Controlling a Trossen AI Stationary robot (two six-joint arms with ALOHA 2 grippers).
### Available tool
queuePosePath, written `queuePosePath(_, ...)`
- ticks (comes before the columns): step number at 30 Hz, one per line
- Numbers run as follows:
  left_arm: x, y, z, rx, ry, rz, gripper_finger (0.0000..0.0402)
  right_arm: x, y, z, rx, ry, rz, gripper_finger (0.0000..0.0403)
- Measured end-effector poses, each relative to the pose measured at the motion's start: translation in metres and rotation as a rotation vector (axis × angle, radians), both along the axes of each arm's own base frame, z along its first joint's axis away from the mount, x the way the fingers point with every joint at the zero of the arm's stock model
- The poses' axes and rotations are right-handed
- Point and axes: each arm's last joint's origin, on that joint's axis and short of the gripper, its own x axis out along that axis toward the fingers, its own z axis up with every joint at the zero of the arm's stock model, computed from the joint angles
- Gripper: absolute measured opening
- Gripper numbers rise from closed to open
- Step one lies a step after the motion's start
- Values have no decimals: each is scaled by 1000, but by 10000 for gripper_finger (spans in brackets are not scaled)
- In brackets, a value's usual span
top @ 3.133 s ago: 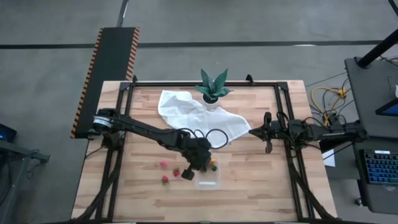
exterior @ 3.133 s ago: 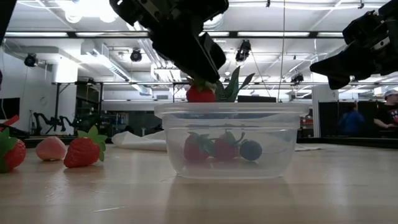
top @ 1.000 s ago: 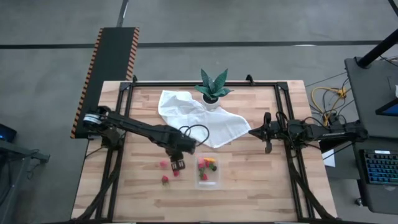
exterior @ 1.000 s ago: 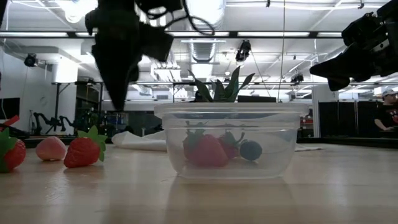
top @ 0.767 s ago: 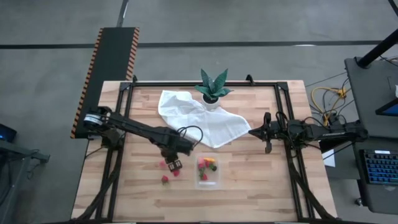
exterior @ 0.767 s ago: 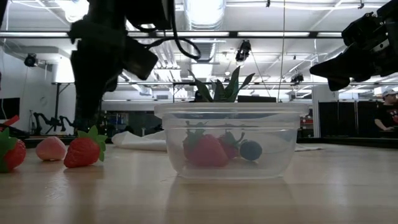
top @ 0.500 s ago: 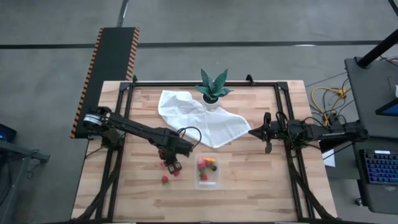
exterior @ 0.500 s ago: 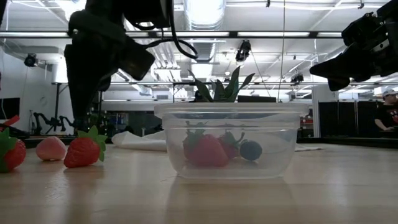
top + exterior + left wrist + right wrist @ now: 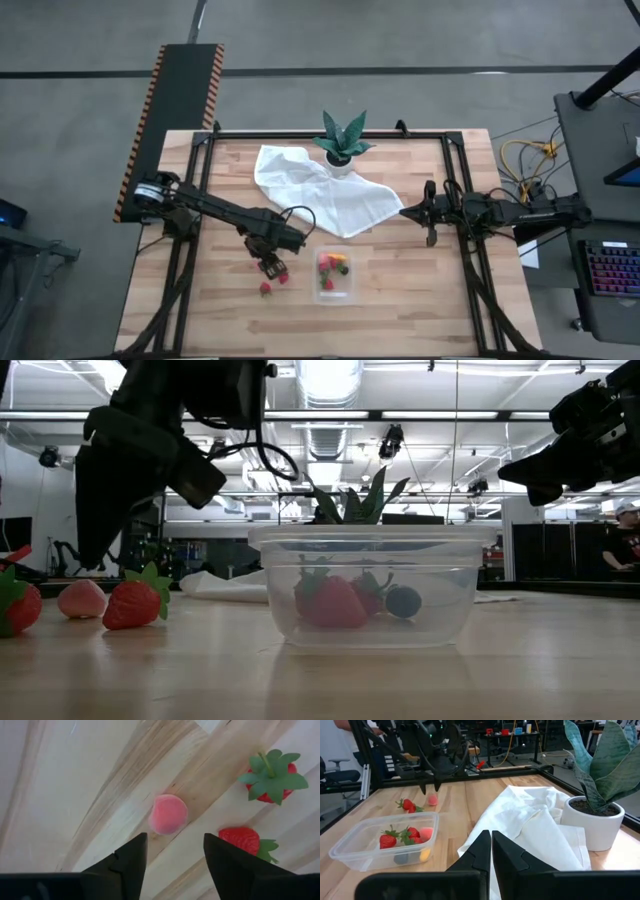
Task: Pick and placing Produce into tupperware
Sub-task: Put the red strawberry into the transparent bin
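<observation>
The clear tupperware (image 9: pixel 334 275) stands at the table's near middle and holds several Produce pieces: strawberries (image 9: pixel 335 602), a dark round one (image 9: pixel 403 601) and an orange-yellow one (image 9: pixel 424 854). Left of it, a pink piece (image 9: pixel 168 814) and two strawberries (image 9: pixel 270 775) (image 9: pixel 242 839) lie on the wood. My left gripper (image 9: pixel 172 855) hangs open right above the pink piece, fingers pointing down, touching nothing. My right gripper (image 9: pixel 430 215) waits shut over the table's right side, above the cloth's edge.
A crumpled white cloth (image 9: pixel 320 190) lies across the far middle of the table. A spiky green plant in a white pot (image 9: pixel 342 145) stands at the cloth's far edge. Bare wood stretches to the right of the tupperware (image 9: pixel 372 585) and along the near edge.
My left gripper has gone from over the tupperware toward the table's left edge and a little down. It now stands over the pink piece. The loose pieces and the tupperware have stayed where they were.
</observation>
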Motion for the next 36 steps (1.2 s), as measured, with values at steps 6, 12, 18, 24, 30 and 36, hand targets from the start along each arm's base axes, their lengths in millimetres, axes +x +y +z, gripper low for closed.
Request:
queuePosePath(6,0,1,-6,19,-12,17,183,0,0,0,0,0,0,9)
queuePosePath(12,-6,2,-14,29,20,42,183,0,0,0,2,0,0,9)
queuePosePath(18,-1,1,-17,16,-44,40,183,0,0,0,3,0,0,9)
queuePosePath(24,0,1,-18,14,-56,41,183,0,0,0,3,0,0,9)
queuePosePath(30,-4,1,-23,1,-29,42,183,0,0,0,3,0,0,9)
queuePosePath(36,-9,1,-29,-7,-5,43,183,0,0,0,3,-1,0,9)
